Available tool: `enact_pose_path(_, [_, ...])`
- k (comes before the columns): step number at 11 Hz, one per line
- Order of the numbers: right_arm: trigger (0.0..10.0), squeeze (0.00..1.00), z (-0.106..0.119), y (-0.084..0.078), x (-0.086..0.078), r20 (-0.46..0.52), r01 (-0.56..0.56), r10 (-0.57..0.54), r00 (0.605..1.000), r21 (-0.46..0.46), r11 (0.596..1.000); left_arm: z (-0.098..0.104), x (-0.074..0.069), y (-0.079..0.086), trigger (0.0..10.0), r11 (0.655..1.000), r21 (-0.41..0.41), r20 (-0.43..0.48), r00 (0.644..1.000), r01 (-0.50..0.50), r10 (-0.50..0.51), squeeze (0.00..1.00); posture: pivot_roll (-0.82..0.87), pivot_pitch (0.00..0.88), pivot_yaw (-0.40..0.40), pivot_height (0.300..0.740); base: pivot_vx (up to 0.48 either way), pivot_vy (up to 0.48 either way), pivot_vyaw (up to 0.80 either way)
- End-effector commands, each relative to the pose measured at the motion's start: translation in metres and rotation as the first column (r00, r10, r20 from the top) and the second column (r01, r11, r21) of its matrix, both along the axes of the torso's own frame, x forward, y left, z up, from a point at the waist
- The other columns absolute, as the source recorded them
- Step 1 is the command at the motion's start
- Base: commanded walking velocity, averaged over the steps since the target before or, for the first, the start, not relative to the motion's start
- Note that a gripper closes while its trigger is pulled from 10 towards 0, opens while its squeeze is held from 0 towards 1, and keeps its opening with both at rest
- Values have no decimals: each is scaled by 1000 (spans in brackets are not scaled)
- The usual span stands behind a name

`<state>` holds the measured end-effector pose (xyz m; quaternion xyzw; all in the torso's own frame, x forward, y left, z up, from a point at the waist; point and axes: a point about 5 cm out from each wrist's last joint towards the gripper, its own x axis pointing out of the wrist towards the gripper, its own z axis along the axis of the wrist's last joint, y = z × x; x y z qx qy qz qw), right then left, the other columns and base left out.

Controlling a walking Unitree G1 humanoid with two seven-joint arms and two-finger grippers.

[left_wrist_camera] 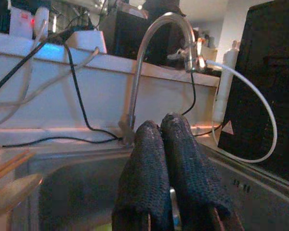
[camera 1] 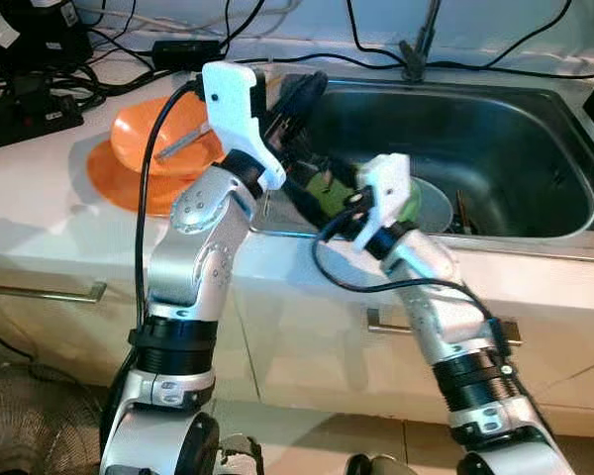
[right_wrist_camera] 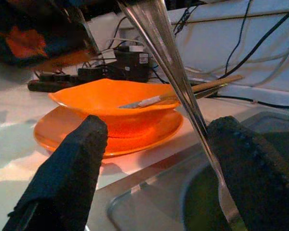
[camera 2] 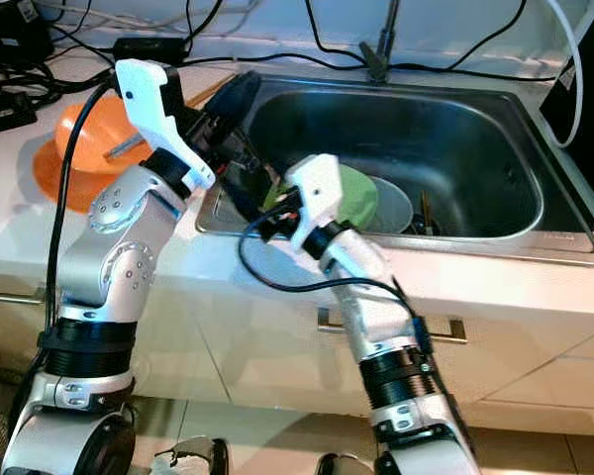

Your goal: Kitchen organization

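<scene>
Head views: silver arms nearest; left gripper (camera 1: 302,99) above the steel sink's (camera 2: 535,213) left rim, right gripper (camera 2: 262,203) low over its left end beside a green plate (camera 2: 361,193). Orange bowl (camera 1: 168,134) on orange plate (camera 1: 114,178), countertop left of sink.

Left wrist view: fingers (left_wrist_camera: 183,163) pressed together, grasping a metal utensil; faucet (left_wrist_camera: 154,53) behind.

Right wrist view: fingers (right_wrist_camera: 70,163) spread, released; a metal utensil handle (right_wrist_camera: 176,77) slants between them, contact unclear. Utensils (right_wrist_camera: 209,86) rest on the bowl.
</scene>
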<state>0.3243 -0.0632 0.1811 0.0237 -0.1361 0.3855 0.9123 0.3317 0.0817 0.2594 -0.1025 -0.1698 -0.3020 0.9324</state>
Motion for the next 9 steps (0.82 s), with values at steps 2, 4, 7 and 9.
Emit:
enact_pose_path(2, [10000,0,2,6,-1,11,0,0,1000,-2,1000,-2,-1,-1,10000,1000,12,-15,1000,26,-26,0,100,71,23,740,0,0,0])
enact_pose_path(4, [10000,0,1,4,3,9,41,-41,999,-3,999,-2,0,-1,10000,1000,14,-15,1000,26,-25,0,102,75,23,740,0,0,0])
enact_pose_path(7, [3059,0,-4,6,3,-6,43,-43,999,-6,999,-2,-1,-1,10000,999,3,-25,999,32,-32,0,104,78,23,740,0,0,0])
enact_pose_path(9, [10000,0,-6,6,5,-14,66,-66,998,-8,998,-2,-3,-2,10000,998,-1,-33,997,64,-64,0,108,81,25,740,0,0,0])
